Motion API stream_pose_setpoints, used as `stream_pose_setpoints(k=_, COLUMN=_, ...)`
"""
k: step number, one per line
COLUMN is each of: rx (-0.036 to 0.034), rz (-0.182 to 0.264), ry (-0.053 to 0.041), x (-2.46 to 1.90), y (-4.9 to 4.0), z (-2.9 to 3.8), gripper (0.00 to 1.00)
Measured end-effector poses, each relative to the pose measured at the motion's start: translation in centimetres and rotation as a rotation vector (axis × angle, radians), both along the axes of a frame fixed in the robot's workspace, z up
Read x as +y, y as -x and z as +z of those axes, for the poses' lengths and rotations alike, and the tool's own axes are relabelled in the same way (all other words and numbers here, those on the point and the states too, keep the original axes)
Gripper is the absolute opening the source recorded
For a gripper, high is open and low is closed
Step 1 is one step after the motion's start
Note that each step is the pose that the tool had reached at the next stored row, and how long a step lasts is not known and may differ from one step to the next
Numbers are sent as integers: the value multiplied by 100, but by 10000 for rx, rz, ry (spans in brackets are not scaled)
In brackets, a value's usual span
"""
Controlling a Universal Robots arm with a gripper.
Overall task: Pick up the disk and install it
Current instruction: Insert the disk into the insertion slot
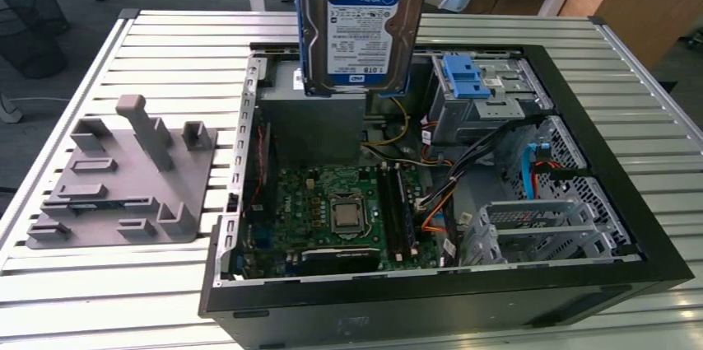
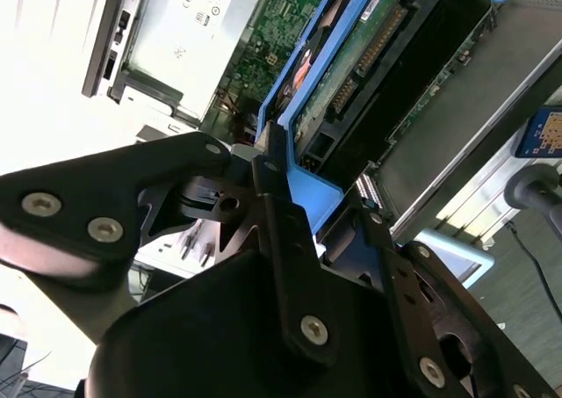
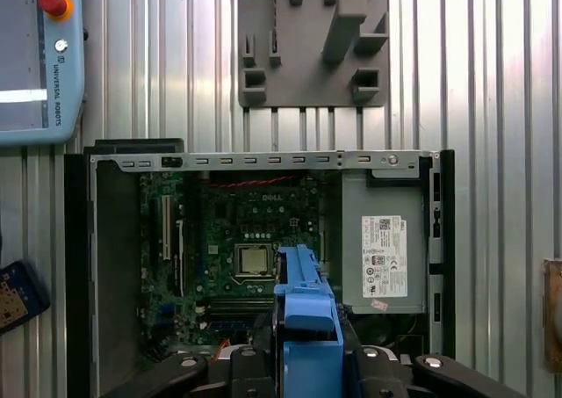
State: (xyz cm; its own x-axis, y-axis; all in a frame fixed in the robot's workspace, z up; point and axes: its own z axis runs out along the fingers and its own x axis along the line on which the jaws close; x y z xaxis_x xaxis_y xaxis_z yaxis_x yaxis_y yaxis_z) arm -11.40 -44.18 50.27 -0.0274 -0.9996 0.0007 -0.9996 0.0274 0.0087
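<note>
black metal fingers point(image 2: 281, 240) of the gripper point(image 2: 312, 191) are closest to the lens in second wrist view. they are clamped on the bright blue plastic carrier frame of the disk point(image 1: 363, 37), a flat silver hard drive w/ white-and-blue label. in exterior view the disk hangs upright at 12 o'clock, high over the open black pc case point(image 1: 615, 226) and apart from it. green motherboard point(image 1: 329, 202) lies inside the case, at 6 o'clock from the disk. grey power-supply box w/ white sticker point(image 3: 382, 257) sits inside the case just beside the board. small blue ridged plastic latch point(image 1: 467, 78) is at approx 1 o'clock from the board. grey plastic fixture plate point(image 1: 121, 185) lies at 9 o'clock from the case, on the slatted metal table point(image 1: 110, 301).
</note>
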Motion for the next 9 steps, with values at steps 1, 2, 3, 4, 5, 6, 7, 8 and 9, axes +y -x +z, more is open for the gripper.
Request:
stream_pose_setpoints(k=1, rx=0, rz=0, ry=0, x=-18, y=0, z=0, gripper=36)
stream_pose_setpoints(k=2, rx=0, rz=0, ry=0, x=-30, y=0, z=0, gripper=36)
stream_pose_setpoints(k=3, rx=0, rz=0, ry=-1, x=-38, y=0, z=0, gripper=36)
stream_pose_setpoints(k=4, rx=1, rz=0, ry=0, x=-57, y=0, z=0, gripper=36)
stream_pose_setpoints(k=5, rx=0, rz=0, ry=1, x=-87, y=0, z=-1, gripper=36)
stream_pose_setpoints(k=6, rx=-1, rz=0, ry=0, x=-117, y=0, z=-5, gripper=36)
stream_pose_setpoints(k=7, rx=-2, rz=1, ry=0, x=-149, y=0, z=-8, gripper=36)
stream_pose_setpoints(k=8, rx=-3, rz=0, ry=-1, x=-184, y=0, z=-13, gripper=36)
stream_pose_setpoints(k=9, rx=-2, rz=0, ry=0, x=-218, y=0, z=-16, gripper=36)
